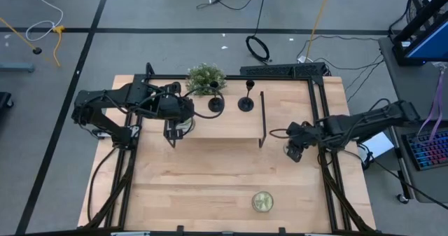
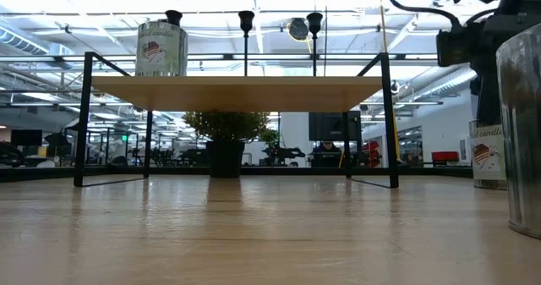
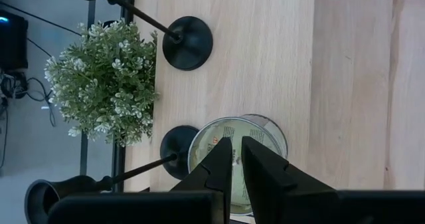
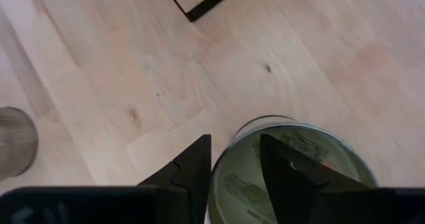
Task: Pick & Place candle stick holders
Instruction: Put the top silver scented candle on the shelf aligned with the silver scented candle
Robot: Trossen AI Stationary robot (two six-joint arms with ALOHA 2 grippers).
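From above, a pale wooden surface [image 1: 210, 187] carries a black-framed raised wooden shelf [image 1: 224, 127]. Two matte-black candle stick holders [image 1: 215, 104] with disc bases stand at the shelf's upper edge, beside a bushy green plant [image 1: 205, 78]. The left pincer [image 1: 173, 132] hangs over the shelf's left end and the right pincer [image 1: 294, 150] is at right of centre.

At surface level, three holder cups top the shelf by a shiny cylindrical tin [image 2: 161, 48].

The left wrist shows fingers [image 3: 219, 167] a narrow slit apart, empty, above that tin.

The right wrist shows fingers [image 4: 192, 167] wider apart, empty, above another labelled tin [image 4: 299, 164].
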